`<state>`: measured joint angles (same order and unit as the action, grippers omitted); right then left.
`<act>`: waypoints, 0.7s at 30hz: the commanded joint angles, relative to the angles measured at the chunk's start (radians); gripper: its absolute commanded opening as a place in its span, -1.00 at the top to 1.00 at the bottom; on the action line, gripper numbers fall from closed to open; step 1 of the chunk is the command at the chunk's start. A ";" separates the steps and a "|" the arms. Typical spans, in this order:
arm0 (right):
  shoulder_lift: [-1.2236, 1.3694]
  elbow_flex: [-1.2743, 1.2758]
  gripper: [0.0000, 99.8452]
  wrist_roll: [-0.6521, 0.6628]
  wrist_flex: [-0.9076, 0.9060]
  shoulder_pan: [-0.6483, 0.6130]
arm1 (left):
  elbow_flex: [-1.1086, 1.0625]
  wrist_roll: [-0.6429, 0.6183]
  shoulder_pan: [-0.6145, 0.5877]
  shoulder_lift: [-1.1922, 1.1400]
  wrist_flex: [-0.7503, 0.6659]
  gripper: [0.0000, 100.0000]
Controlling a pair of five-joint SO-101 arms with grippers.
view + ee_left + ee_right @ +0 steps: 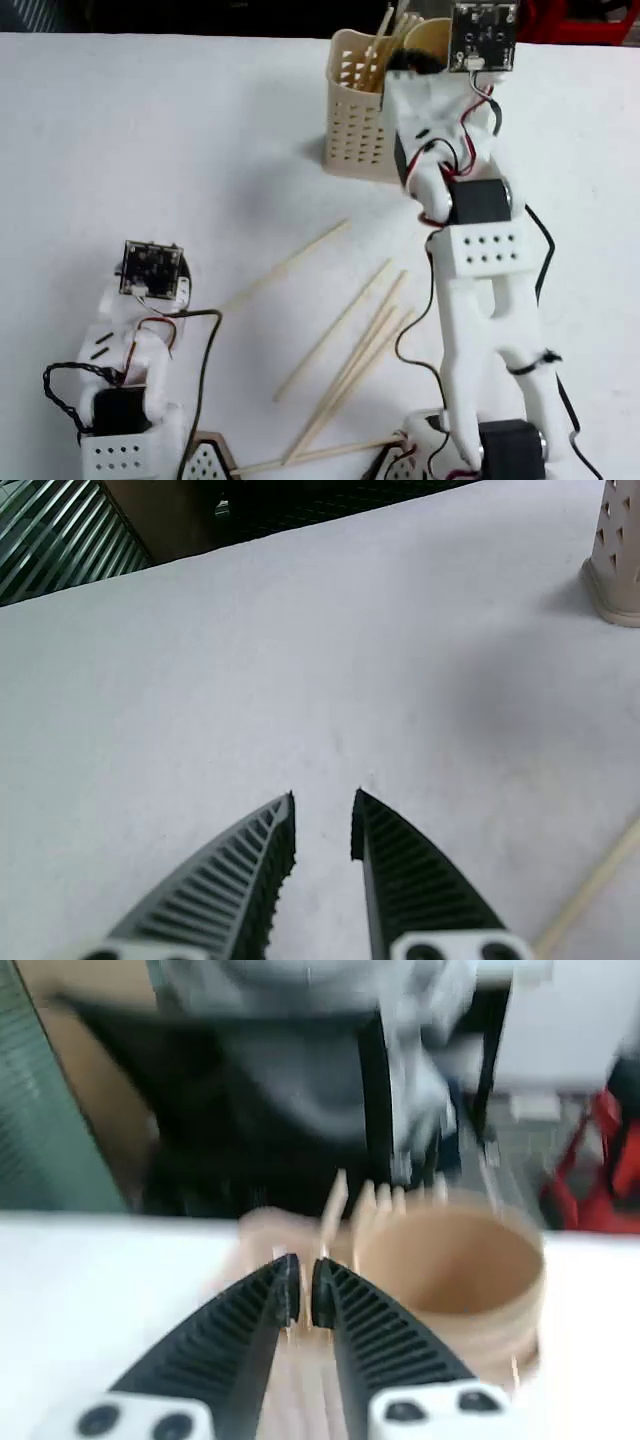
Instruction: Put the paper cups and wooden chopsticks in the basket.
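Pale, thin wooden chopsticks (345, 350) lie scattered mid-worktop (150, 130), between the two arms. More stand upright in the cream perforated basket (355, 130) at the far edge, with a tan paper cup (450, 1270) right up against them. The right gripper (302, 1290) hangs over the basket, fingers almost pressed together. The left gripper (322, 825) sits low over the worktop, fingers spread.

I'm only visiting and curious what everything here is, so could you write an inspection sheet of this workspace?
Surface: white table, flat.
Job's things: basket at the far edge holds chopsticks and apparently a paper cup; loose chopsticks lie mid-table.
Clutter: nothing seen.
Grippers: left gripper open over bare table; right gripper above the basket.
Cables: black wires run along both arms.
Surroundings: dark background, red object behind the table.
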<state>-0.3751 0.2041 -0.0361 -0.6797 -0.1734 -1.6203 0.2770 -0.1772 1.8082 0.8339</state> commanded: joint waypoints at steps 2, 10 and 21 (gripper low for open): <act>-0.051 -0.043 0.92 0.000 -0.272 0.013 | 0.005 0.009 -0.008 0.010 -0.028 0.78; -0.051 0.035 0.92 -0.009 -0.556 -0.012 | 0.005 0.009 -0.008 0.010 -0.028 0.78; -0.048 0.385 0.69 -0.100 -0.467 -0.108 | 0.005 0.009 -0.008 0.010 -0.028 0.78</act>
<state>-0.3874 0.5631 -0.0944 -1.1707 -0.2562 -1.6203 0.2770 -0.1772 1.8082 0.8339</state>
